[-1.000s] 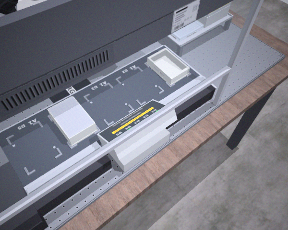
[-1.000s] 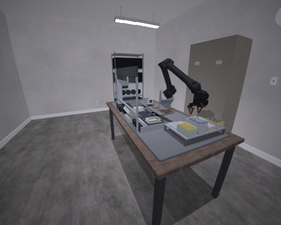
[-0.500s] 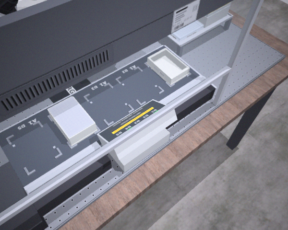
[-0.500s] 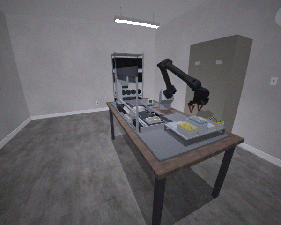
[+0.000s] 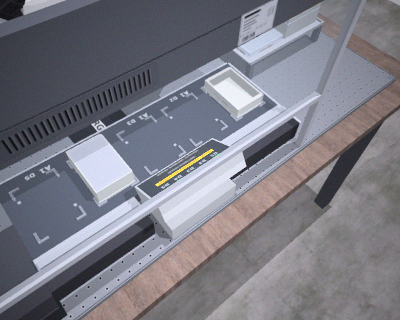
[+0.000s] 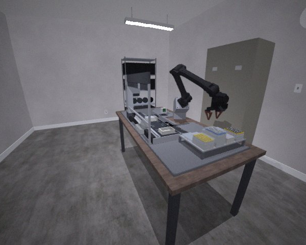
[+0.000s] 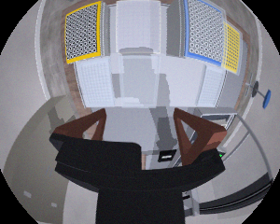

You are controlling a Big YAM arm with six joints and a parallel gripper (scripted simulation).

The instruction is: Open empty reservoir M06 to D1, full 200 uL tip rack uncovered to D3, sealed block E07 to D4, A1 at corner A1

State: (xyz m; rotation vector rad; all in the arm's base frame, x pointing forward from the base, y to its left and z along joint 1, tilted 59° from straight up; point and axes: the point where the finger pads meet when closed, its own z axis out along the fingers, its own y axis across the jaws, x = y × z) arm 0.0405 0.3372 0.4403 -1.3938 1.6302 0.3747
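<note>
The open white reservoir [image 5: 233,89] [image 6: 166,129] sits in the D1 brackets. A sealed white deep-well block [image 5: 100,167] sits in D4. The D3 brackets [image 5: 151,119] hold nothing. My gripper [image 6: 213,115] [image 7: 139,111] is open and empty, high above the shelf [image 6: 186,137]. In the wrist view a yellow-edged rack [image 7: 84,32] [image 6: 234,130] and a blue-edged rack [image 7: 203,28] [image 6: 215,130] show grey fields of pale rings. A third rack [image 7: 231,47] [image 6: 203,137] shows its yellow plate. A white block [image 7: 136,25] stands between the racks.
D2 and D5 brackets on the dark deck [image 5: 193,117] hold nothing. A status panel [image 5: 183,169] with a yellow bar stands at the deck's front rail. A grey frame post [image 5: 335,45] rises beside D1. Lidded clear plates [image 7: 93,81] [image 7: 209,88] lie on the shelf's near side.
</note>
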